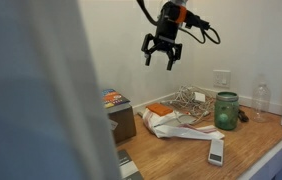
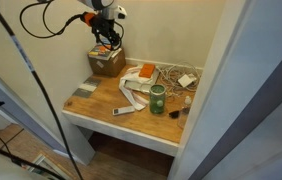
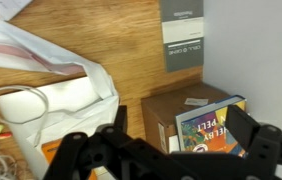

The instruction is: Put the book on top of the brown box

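Note:
The book (image 3: 217, 124), blue cover with colourful pictures, lies on top of the brown box (image 3: 171, 104) on the side nearest the wall. Both show in an exterior view, the book (image 1: 114, 99) on the box (image 1: 122, 122), at the left end of the wooden table. In an exterior view the box (image 2: 105, 66) stands in the back corner. My gripper (image 1: 162, 55) hangs open and empty in the air well above the table and above the box (image 2: 105, 37). In the wrist view its dark fingers (image 3: 166, 162) spread wide across the bottom edge.
A white cloth bag (image 3: 51, 85) lies beside the box. A dark greyish flat item (image 3: 181, 35) lies by the table edge. A green glass jar (image 1: 226, 110), a white remote-like bar (image 1: 216, 151), a small orange item (image 1: 159, 107) and tangled cables (image 1: 192, 98) occupy the table. Walls enclose it.

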You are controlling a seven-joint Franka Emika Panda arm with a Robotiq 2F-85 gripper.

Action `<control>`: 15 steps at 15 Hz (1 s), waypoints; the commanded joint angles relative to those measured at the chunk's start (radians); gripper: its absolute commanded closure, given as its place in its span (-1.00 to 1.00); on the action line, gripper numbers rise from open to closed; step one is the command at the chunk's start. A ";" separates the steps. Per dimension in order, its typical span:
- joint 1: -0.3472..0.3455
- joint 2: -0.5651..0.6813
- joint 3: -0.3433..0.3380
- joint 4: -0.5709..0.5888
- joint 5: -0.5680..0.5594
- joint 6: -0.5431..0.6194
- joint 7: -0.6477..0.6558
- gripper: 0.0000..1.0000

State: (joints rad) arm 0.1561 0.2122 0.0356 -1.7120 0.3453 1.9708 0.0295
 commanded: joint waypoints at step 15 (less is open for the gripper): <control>-0.025 -0.407 0.078 -0.408 -0.460 0.199 0.158 -1.00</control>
State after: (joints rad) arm 0.1515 -0.1945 0.0947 -2.1218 -0.1197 2.1721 0.1911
